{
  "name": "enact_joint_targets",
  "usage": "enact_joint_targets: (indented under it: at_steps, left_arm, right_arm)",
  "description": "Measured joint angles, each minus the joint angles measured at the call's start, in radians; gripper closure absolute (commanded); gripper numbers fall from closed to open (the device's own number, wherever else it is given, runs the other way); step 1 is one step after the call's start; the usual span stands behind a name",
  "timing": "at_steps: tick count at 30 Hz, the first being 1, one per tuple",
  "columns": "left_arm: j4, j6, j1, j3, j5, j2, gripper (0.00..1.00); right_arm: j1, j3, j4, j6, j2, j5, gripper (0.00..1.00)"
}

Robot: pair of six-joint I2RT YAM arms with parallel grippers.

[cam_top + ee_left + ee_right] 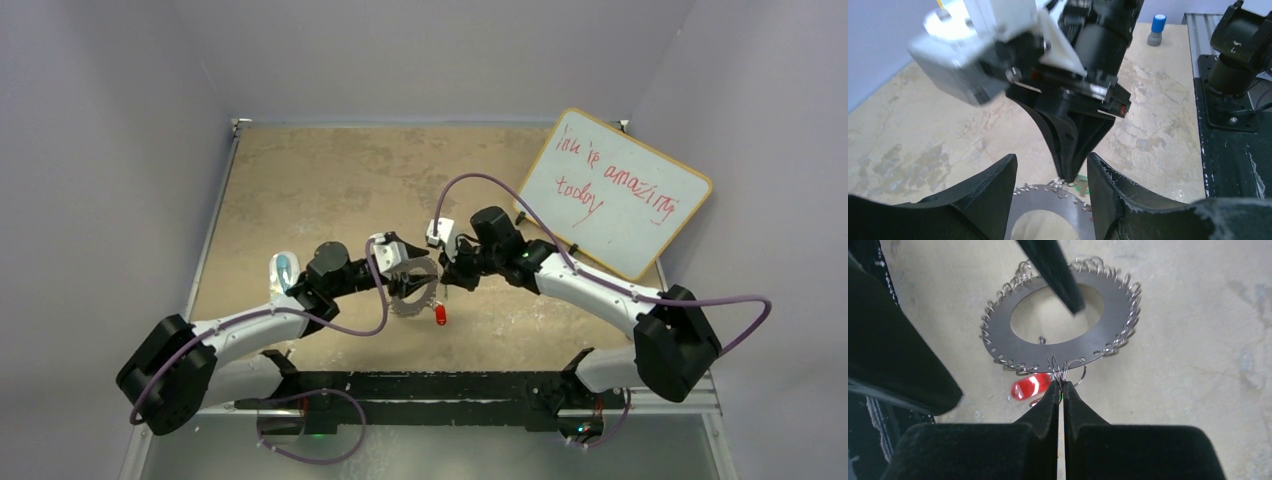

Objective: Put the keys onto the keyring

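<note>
The keyring (1120,305), a flat silvery ring fringed with wire loops, is held up off the table (300,180) between the two arms (415,300). The red-headed key (1030,386) hangs at the ring's near rim (441,316). My right gripper (1061,386) is shut at that rim. It pinches among the loops, with a sliver of the green key between its fingertips. Green also shows beside the tips in the left wrist view (1079,188). My left gripper (1052,172) stands open over the ring (1048,202), one finger on each side, and I see no clamping.
A whiteboard (620,195) with red writing leans at the back right. A clear bluish object (285,270) lies beside the left arm. A blue-capped marker (1158,29) stands near the table's edge. The right arm's base (1243,55) sits on the black rail.
</note>
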Motion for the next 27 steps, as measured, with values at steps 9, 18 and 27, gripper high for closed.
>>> enact_joint_targets:
  at_steps: [9,18,27]
  left_arm:
    - [-0.005,0.09,0.002,-0.019,0.006,-0.119,0.47]
    - [-0.135,0.241,0.002,-0.005,0.023,-0.061,0.53]
    - [-0.183,0.289,0.002,0.074,0.091,0.072,0.67]
  right_arm:
    - [0.0,-0.034,-0.07,0.01,-0.053,0.033,1.0]
    - [0.0,-0.035,-0.068,-0.006,-0.056,0.052,1.0]
    - [0.0,-0.024,-0.057,-0.04,-0.02,0.026,1.0]
